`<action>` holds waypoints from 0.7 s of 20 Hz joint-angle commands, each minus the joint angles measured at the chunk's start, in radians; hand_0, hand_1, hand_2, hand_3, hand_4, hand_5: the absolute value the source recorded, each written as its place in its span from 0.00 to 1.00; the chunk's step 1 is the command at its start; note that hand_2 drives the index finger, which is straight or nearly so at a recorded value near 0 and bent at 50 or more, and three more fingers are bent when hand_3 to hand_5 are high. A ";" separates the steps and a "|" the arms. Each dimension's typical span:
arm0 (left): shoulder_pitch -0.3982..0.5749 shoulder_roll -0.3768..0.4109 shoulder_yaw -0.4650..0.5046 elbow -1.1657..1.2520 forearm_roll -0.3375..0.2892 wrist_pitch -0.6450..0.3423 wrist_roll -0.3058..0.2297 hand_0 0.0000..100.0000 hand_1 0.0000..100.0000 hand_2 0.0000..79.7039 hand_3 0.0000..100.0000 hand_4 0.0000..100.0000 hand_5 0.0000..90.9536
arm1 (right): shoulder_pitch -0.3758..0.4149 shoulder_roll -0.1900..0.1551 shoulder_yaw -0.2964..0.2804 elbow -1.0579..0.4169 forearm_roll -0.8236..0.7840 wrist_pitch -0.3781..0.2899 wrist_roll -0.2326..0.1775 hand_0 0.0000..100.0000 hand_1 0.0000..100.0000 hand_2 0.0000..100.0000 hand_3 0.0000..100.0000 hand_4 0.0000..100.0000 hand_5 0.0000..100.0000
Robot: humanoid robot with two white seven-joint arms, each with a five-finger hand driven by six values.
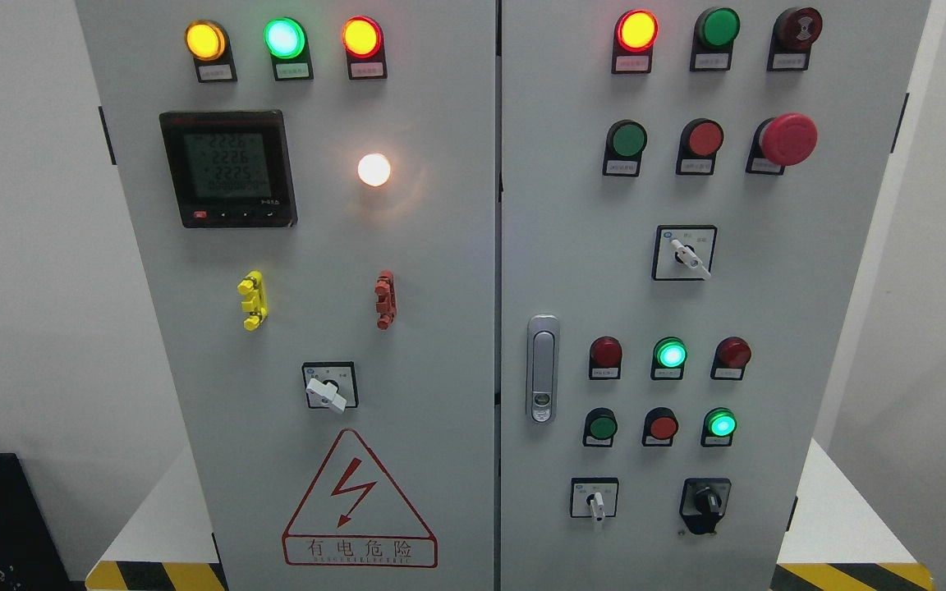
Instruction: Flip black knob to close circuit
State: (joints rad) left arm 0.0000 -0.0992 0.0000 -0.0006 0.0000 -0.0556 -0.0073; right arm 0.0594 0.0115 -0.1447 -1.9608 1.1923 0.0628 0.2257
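Note:
The black knob (705,501) sits at the lower right of the right cabinet door, on a black-edged grey plate, its handle pointing roughly straight up. A white-handled selector switch (596,501) is to its left. Above them are two rows of indicator lamps; a green one (720,424) and another green one (670,354) are lit. Neither of my hands shows in the head view.
A grey two-door electrical cabinet fills the view. The door handle (543,368) is on the right door's left edge. A red mushroom stop button (787,139) and a white selector (686,256) sit higher up. The left door carries a meter (228,168) and a warning triangle (358,501).

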 commanded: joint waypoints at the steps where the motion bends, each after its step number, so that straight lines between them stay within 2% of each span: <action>1: 0.034 0.001 0.011 -0.033 0.008 0.000 0.000 0.00 0.00 0.00 0.05 0.03 0.00 | -0.088 -0.016 0.037 0.074 0.070 0.008 0.001 0.00 0.19 0.86 1.00 0.79 0.83; 5: 0.034 0.000 0.011 -0.033 0.008 0.000 0.000 0.00 0.00 0.00 0.05 0.03 0.00 | -0.118 -0.018 0.043 0.111 0.069 0.032 0.000 0.00 0.19 0.86 1.00 0.79 0.83; 9: 0.034 0.000 0.011 -0.033 0.008 0.000 0.000 0.00 0.00 0.00 0.05 0.03 0.00 | -0.154 -0.016 0.054 0.169 0.070 0.034 -0.031 0.00 0.18 0.86 1.00 0.79 0.83; 14: 0.034 0.000 0.011 -0.033 0.008 0.000 0.000 0.00 0.00 0.00 0.05 0.03 0.00 | -0.174 -0.013 0.065 0.221 0.105 0.037 -0.049 0.00 0.06 0.86 1.00 0.80 0.83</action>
State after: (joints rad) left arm 0.0000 -0.0992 0.0000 -0.0001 0.0000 -0.0554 -0.0074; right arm -0.0805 0.0034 -0.1075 -1.8451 1.2700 0.0974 0.1921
